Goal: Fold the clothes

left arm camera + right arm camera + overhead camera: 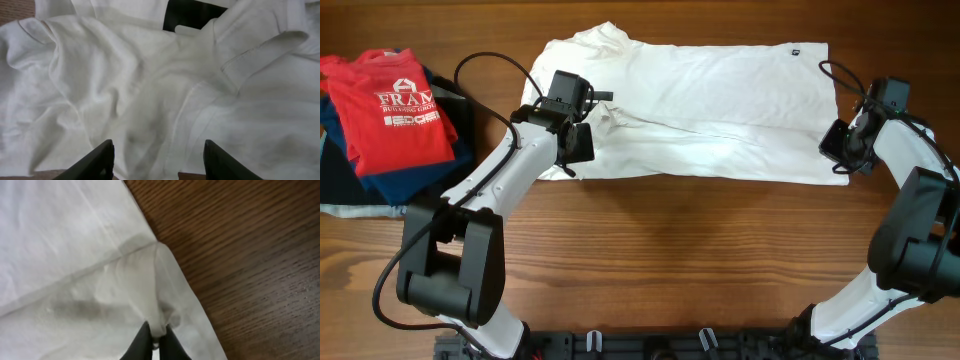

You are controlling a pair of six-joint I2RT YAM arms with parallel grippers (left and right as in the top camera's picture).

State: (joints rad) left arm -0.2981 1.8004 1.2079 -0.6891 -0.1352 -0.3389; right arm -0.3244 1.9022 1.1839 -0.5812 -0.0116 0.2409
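1. The white T-shirt is lying across the far half of the wooden worktop, stretched out left to right as a long band. It is fairly smooth on the right and rumpled at its left end.
2. The left end effector is hanging over that rumpled left end, near the shirt's near edge. In the left wrist view its two fingers are standing well apart with creased white cloth below and between them. It is open and gripping nothing that can be seen.
3. In that same view a patch of black print is showing at the top, partly covered by a folded hem.
4. The right end effector is sitting at the shirt's near right corner. In the right wrist view its fingers are closed together, pinching a small fold of the cloth edge, which is rising into a peak just beside bare wood.
5. A red shirt with white print is lying on top of a pile of dark garments at the worktop's far left, apart from the T-shirt.
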